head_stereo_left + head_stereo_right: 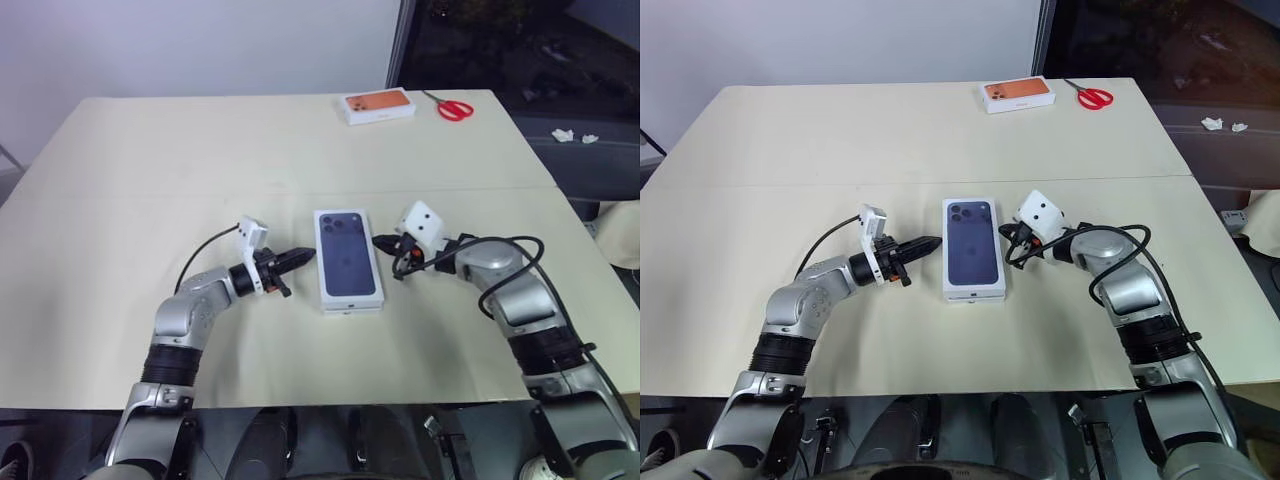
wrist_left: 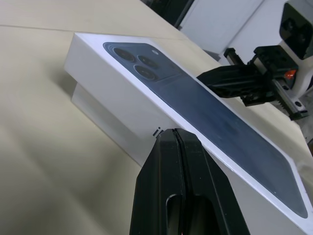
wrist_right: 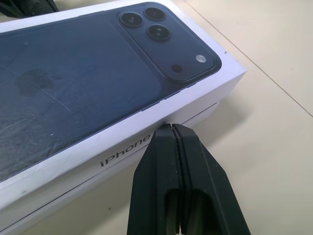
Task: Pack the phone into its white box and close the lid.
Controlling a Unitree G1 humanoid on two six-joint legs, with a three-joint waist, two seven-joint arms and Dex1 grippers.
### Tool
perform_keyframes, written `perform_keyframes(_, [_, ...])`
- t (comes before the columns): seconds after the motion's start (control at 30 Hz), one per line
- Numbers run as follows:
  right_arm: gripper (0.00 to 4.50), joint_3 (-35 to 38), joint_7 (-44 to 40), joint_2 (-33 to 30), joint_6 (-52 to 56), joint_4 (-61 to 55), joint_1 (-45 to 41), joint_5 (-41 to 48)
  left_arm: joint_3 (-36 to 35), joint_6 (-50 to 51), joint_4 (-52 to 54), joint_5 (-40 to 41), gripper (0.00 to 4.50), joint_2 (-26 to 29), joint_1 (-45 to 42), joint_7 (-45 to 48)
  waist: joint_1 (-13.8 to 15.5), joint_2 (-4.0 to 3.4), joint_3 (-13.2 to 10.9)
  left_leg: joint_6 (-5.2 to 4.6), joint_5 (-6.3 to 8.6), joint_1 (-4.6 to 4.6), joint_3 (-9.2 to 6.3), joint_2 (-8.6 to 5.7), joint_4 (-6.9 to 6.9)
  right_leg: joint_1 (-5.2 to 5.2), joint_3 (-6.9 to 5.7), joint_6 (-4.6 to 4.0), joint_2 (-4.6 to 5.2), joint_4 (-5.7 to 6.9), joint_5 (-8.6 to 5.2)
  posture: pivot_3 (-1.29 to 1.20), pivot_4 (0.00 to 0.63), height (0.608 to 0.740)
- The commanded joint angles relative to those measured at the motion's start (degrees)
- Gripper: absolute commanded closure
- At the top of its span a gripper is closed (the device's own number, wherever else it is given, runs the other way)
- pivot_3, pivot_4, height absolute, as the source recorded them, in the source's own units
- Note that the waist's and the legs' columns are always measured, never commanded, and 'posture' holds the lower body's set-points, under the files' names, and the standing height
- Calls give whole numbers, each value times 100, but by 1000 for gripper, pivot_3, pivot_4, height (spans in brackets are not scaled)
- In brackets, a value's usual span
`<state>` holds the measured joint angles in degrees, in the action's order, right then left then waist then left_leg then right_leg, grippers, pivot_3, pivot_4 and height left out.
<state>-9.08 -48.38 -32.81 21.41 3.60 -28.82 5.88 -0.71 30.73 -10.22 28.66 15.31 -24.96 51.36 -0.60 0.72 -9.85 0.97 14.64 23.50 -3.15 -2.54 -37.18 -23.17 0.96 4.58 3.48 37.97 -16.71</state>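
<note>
The lid (image 1: 348,255), printed with a dark blue phone and camera lenses, sits on the white box (image 2: 93,105) in the middle of the table. A strip of the box's wall shows below the lid. The phone itself is hidden. My left gripper (image 1: 308,256) is shut and points level at the lid's left side wall, its tip (image 2: 172,133) right at the wall. My right gripper (image 1: 378,241) is shut too, tilted down toward the lid's right side near the camera end, with its tip (image 3: 171,128) at the lid's lower edge. I cannot tell if either tip touches.
A white box with an orange top (image 1: 380,106) and red scissors (image 1: 454,108) lie at the table's far edge. The beige table (image 1: 150,170) has open surface all around the box. Its right edge drops off beyond my right arm.
</note>
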Motion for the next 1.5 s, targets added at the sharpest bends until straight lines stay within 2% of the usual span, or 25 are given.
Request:
perform_keyframes(0.03, [4466,-12,-113,-14,-48,-296,83,52,98,5,222,54,4500,-6,-1,90,-1,0,0,0,0,0,0,0,0,0,0,0,0,0,0,0,150,740])
perform_keyframes(0.6, [4466,-78,-425,-164,186,-588,93,50,170,325,643,113,4500,40,255,104,-3,0,0,0,0,0,0,0,-1,-1,0,0,0,0,0,0,150,740])
perform_keyframes(1.0, [4466,182,-555,-98,1192,-1048,2,679,162,468,817,201,4500,69,309,137,-4,0,0,0,0,0,-1,0,0,-1,1,0,0,0,0,0,150,740])
perform_keyframes(1.5, [4466,-140,-601,-365,679,-976,390,271,234,492,976,160,4500,105,475,135,-5,0,0,0,0,0,-1,1,-1,0,1,0,0,1,0,0,150,740])
